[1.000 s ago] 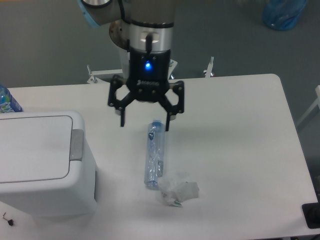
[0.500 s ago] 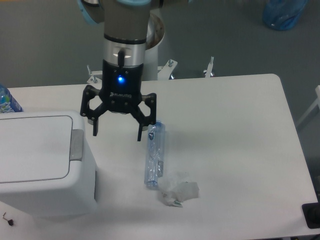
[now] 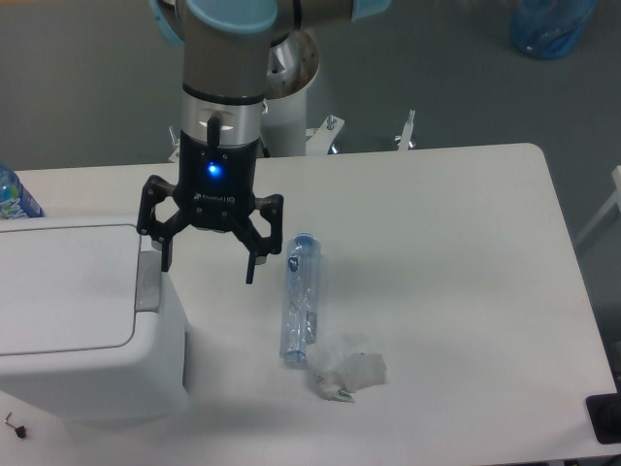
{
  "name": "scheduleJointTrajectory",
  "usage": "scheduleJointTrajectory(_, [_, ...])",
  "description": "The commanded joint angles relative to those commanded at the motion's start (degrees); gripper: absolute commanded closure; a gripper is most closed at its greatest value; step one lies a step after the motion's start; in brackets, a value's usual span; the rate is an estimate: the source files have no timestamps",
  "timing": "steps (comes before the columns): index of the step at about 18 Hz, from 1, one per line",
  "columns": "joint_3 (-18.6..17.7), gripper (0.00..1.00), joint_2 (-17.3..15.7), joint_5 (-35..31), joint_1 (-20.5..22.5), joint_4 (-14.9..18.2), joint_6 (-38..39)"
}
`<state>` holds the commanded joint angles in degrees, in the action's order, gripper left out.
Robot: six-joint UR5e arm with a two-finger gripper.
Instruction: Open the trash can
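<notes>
The trash can (image 3: 78, 320) is a large white boxy bin at the left of the table, its flat inset lid down. Its grey push tab (image 3: 146, 287) sits on the right edge of the lid. My gripper (image 3: 207, 271) hangs open just right of the bin's upper right corner, with nothing between its fingers. Its left fingertip (image 3: 163, 262) is just right of the upper part of the tab; whether it touches is unclear. The right fingertip (image 3: 250, 277) hangs over bare table.
A clear plastic bottle (image 3: 298, 309) lies lengthwise on the table right of the gripper. A crumpled clear wrapper (image 3: 345, 369) lies at the bottle's near end. A blue-capped bottle (image 3: 14, 194) pokes in at the left edge behind the bin.
The gripper has moved steadily left from above the bottle toward the bin's right edge, staying open. The bin, bottle and wrapper have not moved.
</notes>
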<state>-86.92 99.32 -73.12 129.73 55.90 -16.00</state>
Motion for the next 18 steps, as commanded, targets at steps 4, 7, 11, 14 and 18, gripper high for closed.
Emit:
scheduleJointTrajectory(4, [0.00,0.00,0.26,0.00,-0.17,0.00,0.00])
scheduleJointTrajectory(7, [-0.18,0.00,0.44,0.00,-0.61,0.00,0.00])
scheduleJointTrajectory(11, [-0.18,0.00,0.79,0.00,-0.79,0.09,0.09])
scheduleJointTrajectory(14, [-0.44,0.00,0.79,0.00,-1.14,0.00,0.00])
scheduleJointTrajectory(18, [-0.53,0.00,0.88,-0.09,-1.14,0.00,0.00])
